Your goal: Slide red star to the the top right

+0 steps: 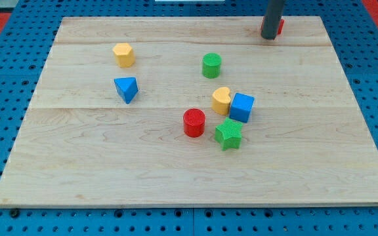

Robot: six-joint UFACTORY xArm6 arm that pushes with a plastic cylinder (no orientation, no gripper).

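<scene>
Nearest the view's bottom on the wooden counter (110, 170) sits a green star (228, 134), with a red cylinder (193, 122) just beside it toward the view's left. A little farther back, a blue cube (241, 107) and a yellow heart-shaped block (221, 100) stand touching each other, the cube on the view's right, and the star lies close under them.

Off to the view's left, well apart from that cluster, is a blue triangular block (126, 88). Behind it rests a yellow block (123, 54) (it looks hexagonal, though I would not swear to it). A green cylinder (211, 65) stands alone near the middle, farther back than the heart.

At the far edge, toward the view's top right, the dark rod comes down and my tip (268, 37) meets the counter there. The red star (278, 26) is right behind it, touching or nearly so, and mostly hidden by the rod. Only a little red shows on the rod's two sides, more on the right, so which way its points face, and any long axis, cannot be made out. The tool is a plain rod with nothing to open or close.
</scene>
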